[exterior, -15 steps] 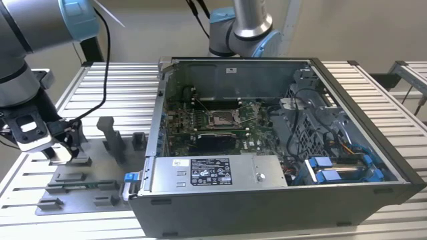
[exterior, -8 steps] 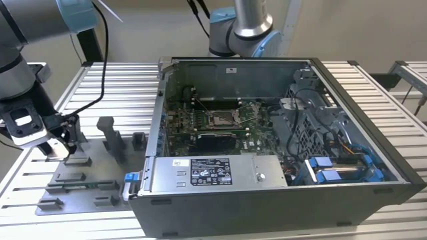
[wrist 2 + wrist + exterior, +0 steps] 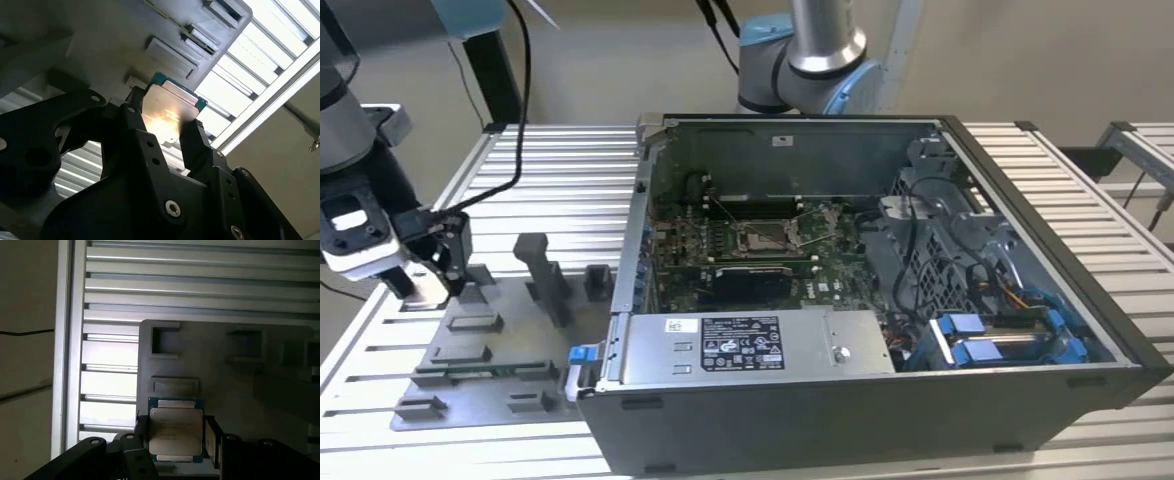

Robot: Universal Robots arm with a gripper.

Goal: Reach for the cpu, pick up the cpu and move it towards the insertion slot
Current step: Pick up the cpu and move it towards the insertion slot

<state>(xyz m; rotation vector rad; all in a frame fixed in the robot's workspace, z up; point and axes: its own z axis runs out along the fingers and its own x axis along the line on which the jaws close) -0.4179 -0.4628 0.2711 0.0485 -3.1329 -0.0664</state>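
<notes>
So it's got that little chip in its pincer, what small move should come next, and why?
Probably a short straight lift: the pincer grips the chip just over the grey tray, and the socket sits inside the computer case, behind its wall.

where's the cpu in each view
First wrist view: cpu between the fingers, in front of the grey fixture.
Second wrist view: cpu between the fingers, glare on its face.
Exterior view: too small to tell; gripper at the exterior view's left, over the grey fixture.
Shared landmark: the grey fixture.
</notes>
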